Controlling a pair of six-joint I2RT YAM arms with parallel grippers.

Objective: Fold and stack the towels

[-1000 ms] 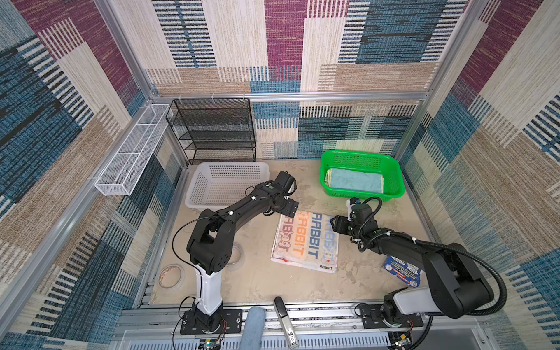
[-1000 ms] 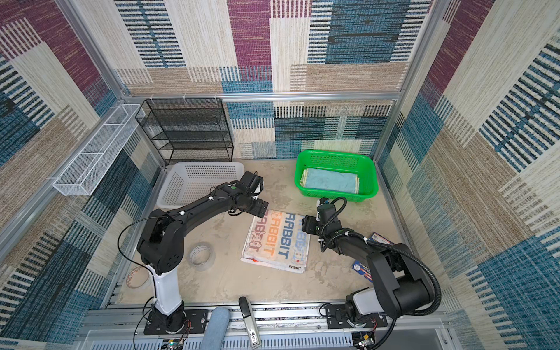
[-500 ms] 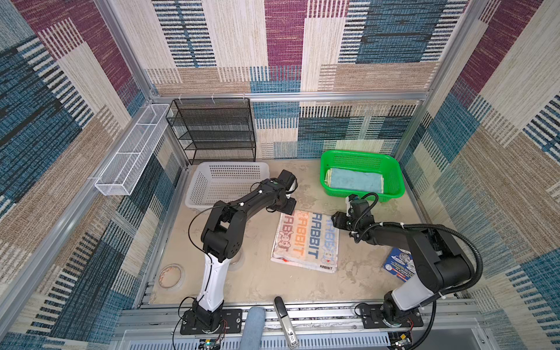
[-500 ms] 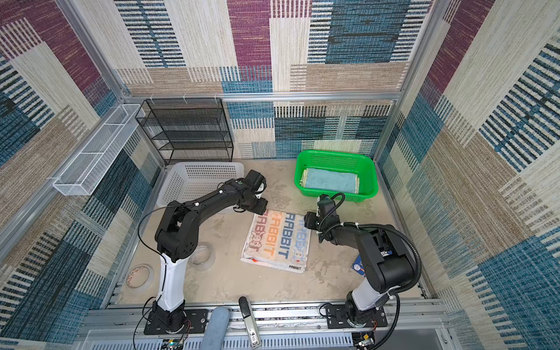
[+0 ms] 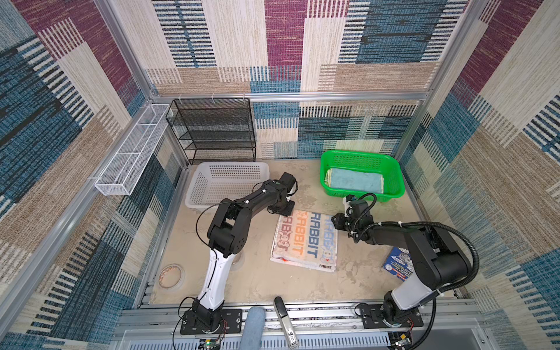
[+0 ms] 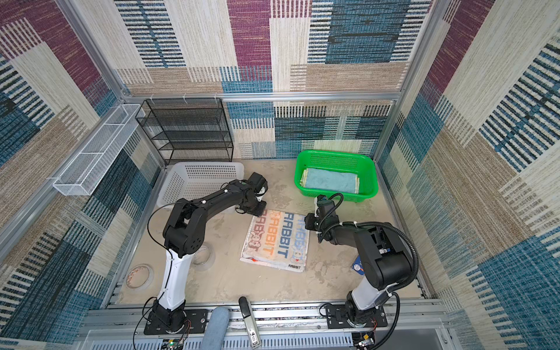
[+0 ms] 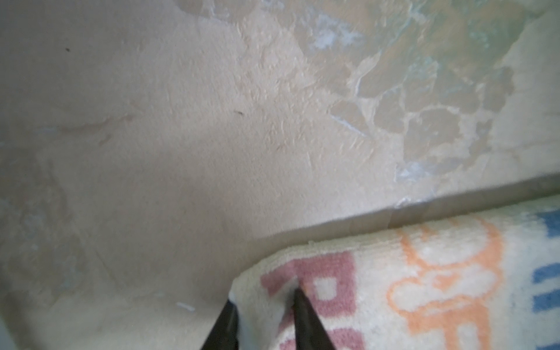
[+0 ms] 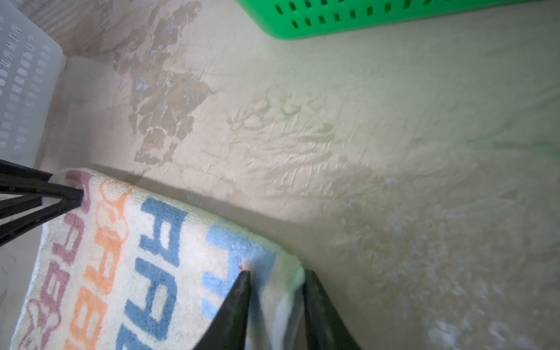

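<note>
- Watching a fold get started: left gripper [image 5: 283,209] and right gripper [image 5: 335,218] are each pinched on a corner of the RABBIT towel [image 5: 306,239].
- It lies flat on the worktop [image 5: 257,281], stretching from both grippers back toward the arm bases.
- Lettering, and seemingly its long axis, runs that way too.
- Next move, I reckon: pull the whole towel by both corners away from the arm bases.

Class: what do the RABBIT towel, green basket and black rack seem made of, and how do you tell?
RABBIT towel: looped terry cloth, matt, fuzzy pile. Green basket: probably moulded plastic, glossy, slotted walls. Black rack: likely painted wire mesh, see-through.
</note>
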